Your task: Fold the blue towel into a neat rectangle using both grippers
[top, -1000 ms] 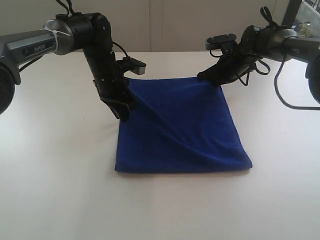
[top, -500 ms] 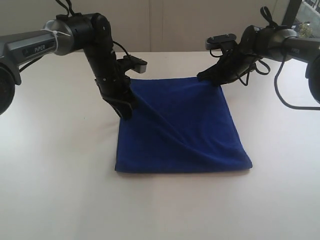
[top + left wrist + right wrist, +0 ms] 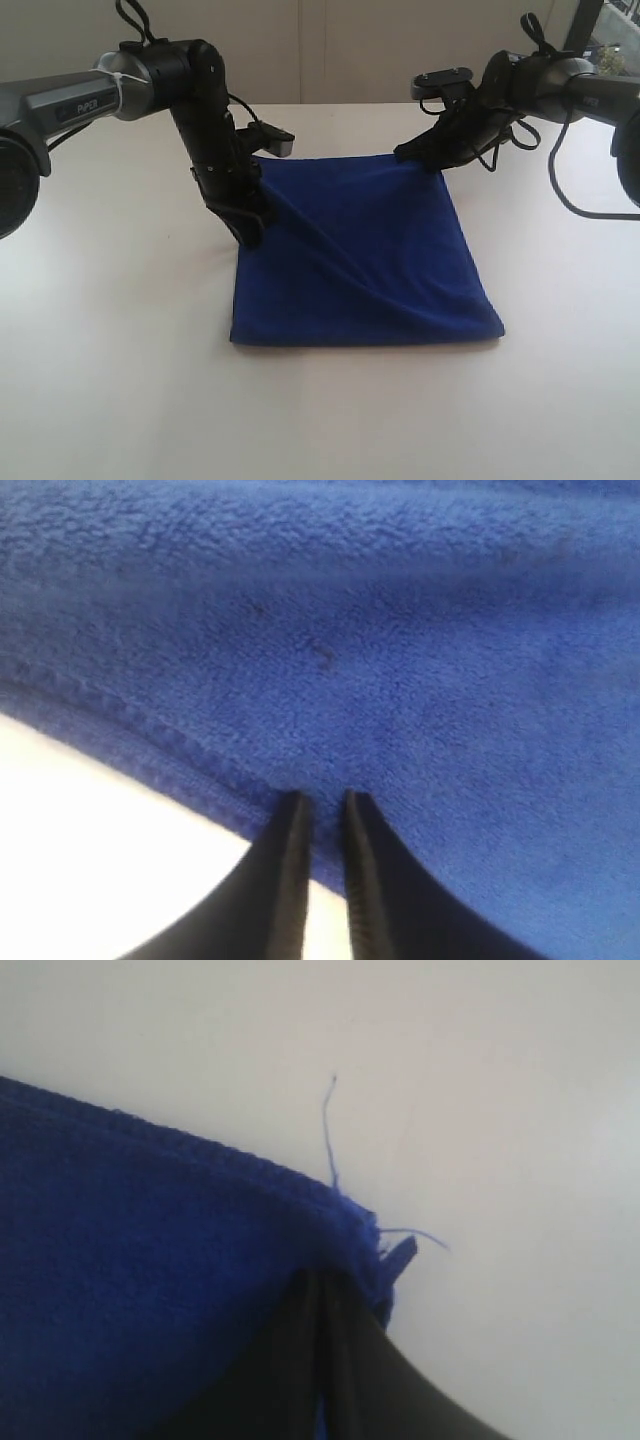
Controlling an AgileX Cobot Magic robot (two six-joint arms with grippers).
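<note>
White table top (image 3: 120, 380) fills the near part of my exterior view. On it lies the deep blue terry towel (image 3: 380, 260), a rough 4-sided shape near the middle of the table. Its near edge is flat on the surface, and 1 raised ridge runs slantwise from the near right corner toward the far left.

Further back, at the towel's left edge, the left black pincer gripper (image 3: 250, 232) points down. In its wrist view the 2 fingers (image 3: 290, 880) stand only a thin slit apart, with their tips at the stitched hem. Whether they really pinch the cloth, I cannot tell.

At the far right corner of the towel, the right black pincer gripper (image 3: 412, 156) has its tips pressed together on that corner. Some loose blue threads (image 3: 328, 1130) stick out there. Behind everything stands a pale wall (image 3: 330, 50).
</note>
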